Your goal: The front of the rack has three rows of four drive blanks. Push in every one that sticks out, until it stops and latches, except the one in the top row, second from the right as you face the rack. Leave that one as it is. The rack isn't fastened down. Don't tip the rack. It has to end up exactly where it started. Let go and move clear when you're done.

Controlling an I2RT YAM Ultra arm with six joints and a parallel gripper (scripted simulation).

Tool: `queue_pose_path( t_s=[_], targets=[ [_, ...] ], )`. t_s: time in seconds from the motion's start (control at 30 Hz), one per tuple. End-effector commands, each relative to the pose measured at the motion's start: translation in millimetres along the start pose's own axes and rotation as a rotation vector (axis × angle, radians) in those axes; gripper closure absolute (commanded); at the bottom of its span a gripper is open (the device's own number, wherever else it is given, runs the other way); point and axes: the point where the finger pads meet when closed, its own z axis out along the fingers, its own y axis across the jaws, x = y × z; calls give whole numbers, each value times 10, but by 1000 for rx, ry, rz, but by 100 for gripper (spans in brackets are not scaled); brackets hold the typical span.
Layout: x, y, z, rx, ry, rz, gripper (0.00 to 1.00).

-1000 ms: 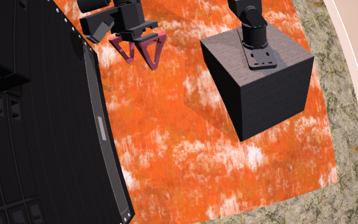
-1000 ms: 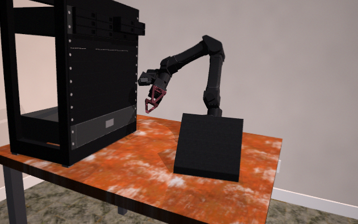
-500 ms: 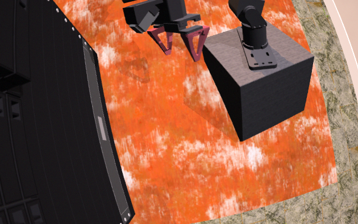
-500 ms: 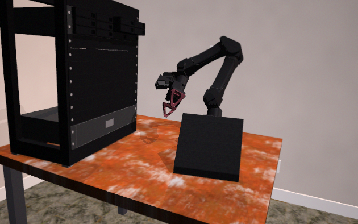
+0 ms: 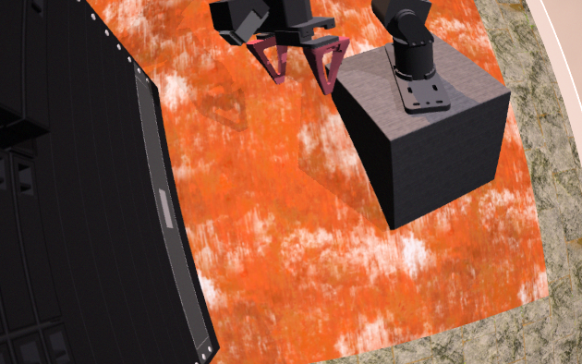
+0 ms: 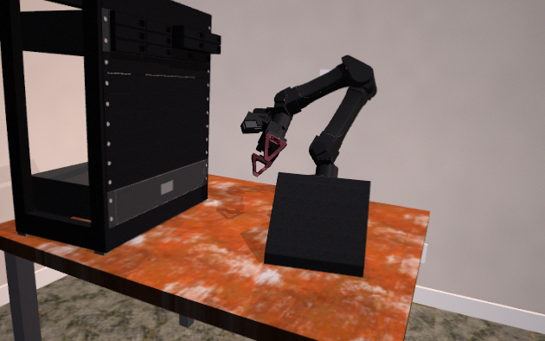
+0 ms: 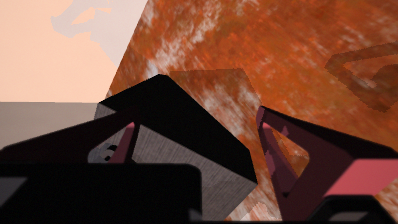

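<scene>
The black rack (image 6: 112, 121) stands at the left end of the orange table. Its three rows of drive blanks (image 6: 164, 36) run across the top of its front face. One blank (image 6: 178, 34) in the top row sticks out, and the right ends of the rows also stand proud; I cannot tell more from this angle. In the overhead view the rack (image 5: 60, 185) fills the left side. My gripper (image 6: 268, 157) is open and empty, with dark red fingers pointing down, in the air between the rack and the arm's pedestal. It also shows in the overhead view (image 5: 302, 69) and in the wrist view (image 7: 200, 150).
The arm's black pedestal block (image 6: 320, 222) stands on the table right of the gripper, also in the overhead view (image 5: 425, 139) and the wrist view (image 7: 190, 145). A grey panel (image 6: 160, 190) runs along the rack's lower front. The table edge (image 5: 536, 286) lies at the right.
</scene>
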Motion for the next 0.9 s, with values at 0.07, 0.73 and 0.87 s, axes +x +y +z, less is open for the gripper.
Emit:
queue_pose_path(
  t_s=[0.07,0.73,0.87],
  targets=[
    [-167,53,-183,0,-90,20,0],
    [-528,436,-548,-28,-416,235,0],
    [-673,557,-703,-38,-530,307,0]
  ],
)
